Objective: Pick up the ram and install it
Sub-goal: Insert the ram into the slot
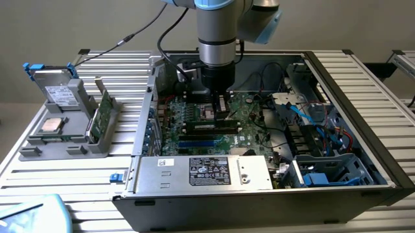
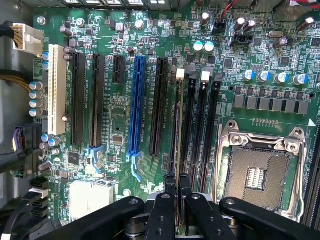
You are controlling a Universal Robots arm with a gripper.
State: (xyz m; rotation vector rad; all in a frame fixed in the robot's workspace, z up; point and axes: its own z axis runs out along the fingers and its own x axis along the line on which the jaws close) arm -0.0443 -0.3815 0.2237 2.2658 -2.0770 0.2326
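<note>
In the wrist view my gripper [image 2: 177, 187] is shut on the ram [image 2: 178, 130]. The ram shows edge-on as a thin dark line along the first of the black memory slots [image 2: 202, 130], beside the open processor socket [image 2: 260, 175]. I cannot tell whether it is seated or just above the slot. The exterior view has the gripper [image 1: 220, 114] reaching straight down into the open computer case [image 1: 363, 121]. Its fingertips sit at the top edge of the ram [image 1: 209, 127], which lies lengthwise over the slots and shows a pale label.
Blue and black expansion slots [image 2: 136, 105] run parallel to the ram. The power supply [image 1: 204, 171] lies at the case front, and cables and a drive cage [image 1: 324, 167] on the exterior view's right. A grey holder [image 1: 71, 131] with a taller green card [image 1: 98, 119] stands outside the case.
</note>
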